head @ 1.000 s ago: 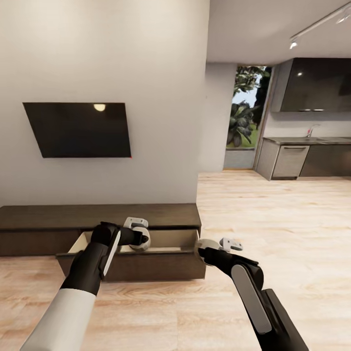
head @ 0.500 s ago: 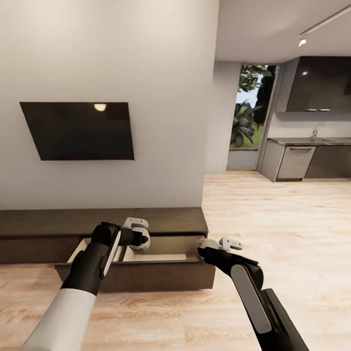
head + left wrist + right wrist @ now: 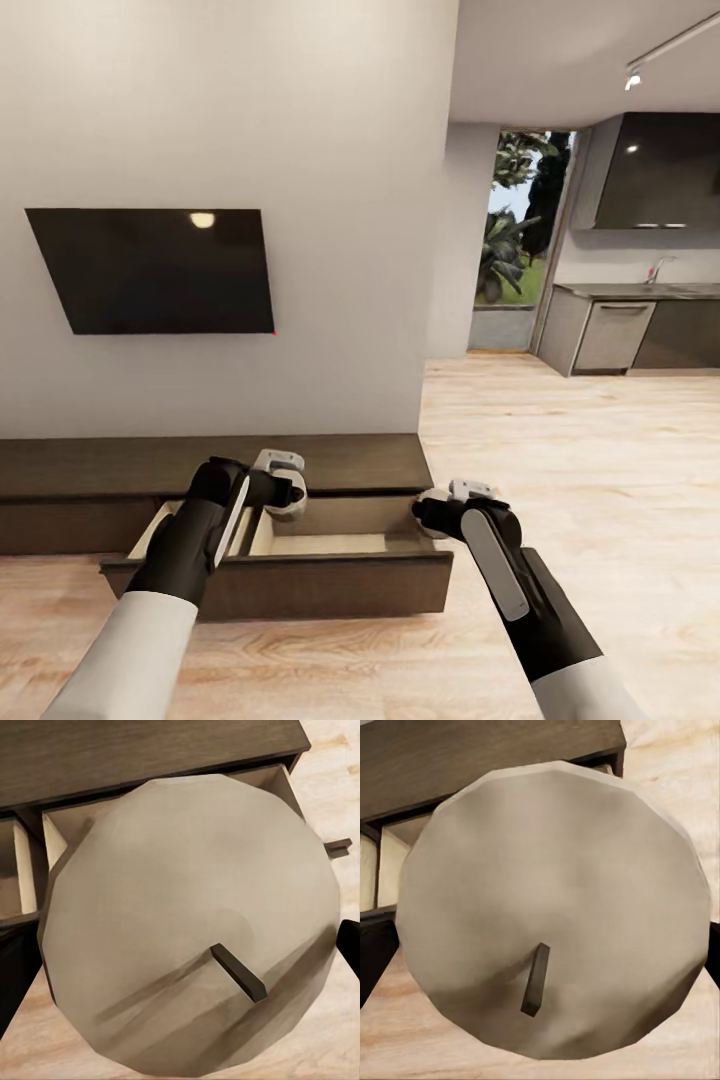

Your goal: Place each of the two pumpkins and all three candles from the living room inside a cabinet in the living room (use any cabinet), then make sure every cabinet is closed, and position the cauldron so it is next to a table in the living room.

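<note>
Head view: our camera has swung left since a second ago, so the TV (image 3: 155, 270) and kitchen sit shifted in frame. Our right arm has drawn in, its gripper (image 3: 452, 497) now at the right end of the open cabinet (image 3: 290, 560) drawer; before, it sat just outside that corner. Left gripper (image 3: 283, 483) hangs over the drawer's pale interior, as before.

Left wrist view: jaws clenched around a beige candle (image 3: 195, 930), dark wick toward the lens; the drawer lies beyond it.

Right wrist view: jaws grasping a second candle (image 3: 555, 907), wick up-front; the cabinet's edge and plank floor (image 3: 675, 765) lie beyond.
</note>
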`<state>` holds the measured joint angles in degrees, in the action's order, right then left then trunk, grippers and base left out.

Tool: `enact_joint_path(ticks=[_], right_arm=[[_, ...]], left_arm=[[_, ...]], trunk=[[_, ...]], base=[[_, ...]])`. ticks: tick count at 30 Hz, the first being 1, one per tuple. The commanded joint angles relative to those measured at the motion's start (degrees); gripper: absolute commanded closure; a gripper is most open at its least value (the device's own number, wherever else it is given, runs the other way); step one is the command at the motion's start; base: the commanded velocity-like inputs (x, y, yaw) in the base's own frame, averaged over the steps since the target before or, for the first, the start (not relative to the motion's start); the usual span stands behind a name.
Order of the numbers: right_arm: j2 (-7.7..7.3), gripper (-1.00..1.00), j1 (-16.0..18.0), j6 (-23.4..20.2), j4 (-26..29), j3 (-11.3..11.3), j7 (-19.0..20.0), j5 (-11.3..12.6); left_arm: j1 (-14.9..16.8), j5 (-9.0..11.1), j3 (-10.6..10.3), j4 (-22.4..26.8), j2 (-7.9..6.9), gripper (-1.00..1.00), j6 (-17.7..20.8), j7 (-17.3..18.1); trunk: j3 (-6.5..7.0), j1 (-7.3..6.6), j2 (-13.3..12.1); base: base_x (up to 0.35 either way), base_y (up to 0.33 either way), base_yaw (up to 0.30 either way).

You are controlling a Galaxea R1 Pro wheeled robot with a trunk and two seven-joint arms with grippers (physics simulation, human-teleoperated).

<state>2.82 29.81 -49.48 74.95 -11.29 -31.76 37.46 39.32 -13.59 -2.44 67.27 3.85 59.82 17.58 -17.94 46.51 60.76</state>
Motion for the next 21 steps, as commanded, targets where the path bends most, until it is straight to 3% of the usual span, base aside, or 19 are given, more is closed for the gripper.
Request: enact_joint_path(ticks=[1, 5, 17, 21], right_arm=[[0.08, 1.00, 1.5, -1.3, -1.0, -0.1, -1.3, 1.0], [0.27, 1.00, 3.5, -3.4, -4.0, -0.1, -2.4, 1.1], [0.76, 1.00, 4.2, -4.4, -6.6, -0.7, -2.5, 1.3], [1.76, 1.00, 4.4, -4.6, -8.7, -0.7, -2.6, 1.2]], left_arm=[[0.1, -0.6, -0.1, -0.5, 0.01, 1.00, 0.2, 0.4], [0.1, -0.7, -0.2, -3.4, 0.01, 1.00, 0.2, 0.3], [0.2, -0.7, -0.1, -7.4, 0.17, 1.00, 0.2, 0.3], [0.3, -0.7, -0.1, -8.6, 0.20, 1.00, 0.2, 0.3]], trunk=[[-0.08, 0.03, 0.1], [-0.08, 0.03, 0.1], [-0.08, 0.03, 0.1], [-0.08, 0.03, 0.1]], base=[[0.208, 0.001, 0.000], [0.216, 0.000, 0.000], [0.289, 0.000, 0.000], [0.331, 0.000, 0.000]])
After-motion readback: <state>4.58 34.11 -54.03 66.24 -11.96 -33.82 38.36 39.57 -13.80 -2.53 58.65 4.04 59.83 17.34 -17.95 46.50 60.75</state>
